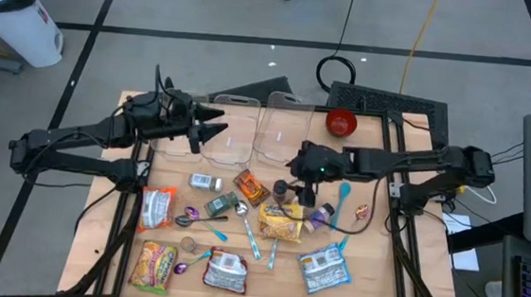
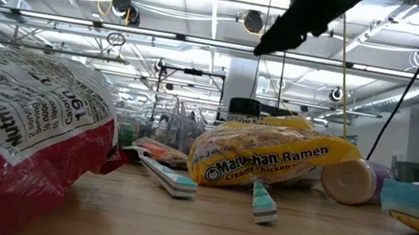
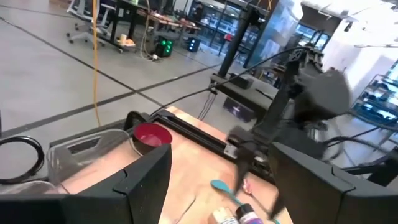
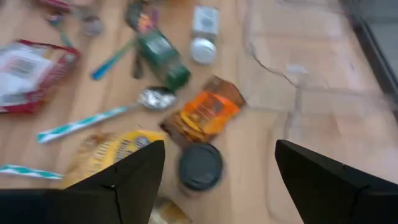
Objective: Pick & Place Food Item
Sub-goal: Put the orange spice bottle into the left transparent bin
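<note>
The right gripper [image 1: 294, 166], jaws spread wide and holding nothing, hangs mid-frame in the high view above the orange snack packet [image 1: 251, 186] and a dark-lidded jar [image 4: 201, 166]; I judge it should settle on one item, drop straight down and straddle its narrow side before closing. The packet lies flat on the worktop [image 1: 370, 271] just below the clear containers [image 1: 279, 135], its long axis running from upper left to lower right. The left gripper [image 1: 212, 125] waits open at upper left.
</note>
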Action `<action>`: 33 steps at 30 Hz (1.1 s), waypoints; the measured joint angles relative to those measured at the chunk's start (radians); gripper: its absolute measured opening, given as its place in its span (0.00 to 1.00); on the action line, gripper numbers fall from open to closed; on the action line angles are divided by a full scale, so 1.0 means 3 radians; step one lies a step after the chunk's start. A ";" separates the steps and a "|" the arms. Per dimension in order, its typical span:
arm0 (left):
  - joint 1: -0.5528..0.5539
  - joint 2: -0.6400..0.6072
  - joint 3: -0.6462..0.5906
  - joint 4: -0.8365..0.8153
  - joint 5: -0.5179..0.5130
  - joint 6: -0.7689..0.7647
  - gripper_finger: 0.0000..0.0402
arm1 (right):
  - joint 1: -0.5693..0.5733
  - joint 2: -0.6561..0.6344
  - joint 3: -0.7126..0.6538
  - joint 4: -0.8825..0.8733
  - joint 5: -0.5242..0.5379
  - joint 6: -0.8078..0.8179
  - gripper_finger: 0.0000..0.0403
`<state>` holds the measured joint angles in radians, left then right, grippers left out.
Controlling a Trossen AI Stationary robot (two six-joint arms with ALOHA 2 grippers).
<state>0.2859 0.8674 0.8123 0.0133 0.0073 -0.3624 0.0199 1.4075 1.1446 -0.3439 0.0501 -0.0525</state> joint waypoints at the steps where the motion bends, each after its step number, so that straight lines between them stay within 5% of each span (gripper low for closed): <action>1: 0.0000 0.0000 0.0000 -0.0010 -0.0023 0.0029 0.68 | 0.0045 0.0003 0.0000 0.0011 -0.0002 -0.0010 0.74; 15: 0.0000 0.0035 -0.0001 -0.0132 -0.0087 0.0045 0.68 | 0.0042 0.0446 -0.0031 0.0192 0.0006 0.0456 0.74; 29: -0.0105 0.0037 -0.0001 -0.0332 -0.0026 -0.0025 0.68 | 0.0013 0.0419 -0.0688 0.1088 0.0017 0.1127 0.74; 33: -0.0113 0.0038 -0.0001 -0.0336 -0.0026 -0.0028 0.68 | 0.0016 0.0416 -0.0784 0.1158 0.0249 0.1241 0.74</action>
<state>0.2520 0.8787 0.8120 -0.0875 -0.0006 -0.3708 0.0246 1.5324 0.9094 0.0035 0.1248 0.3199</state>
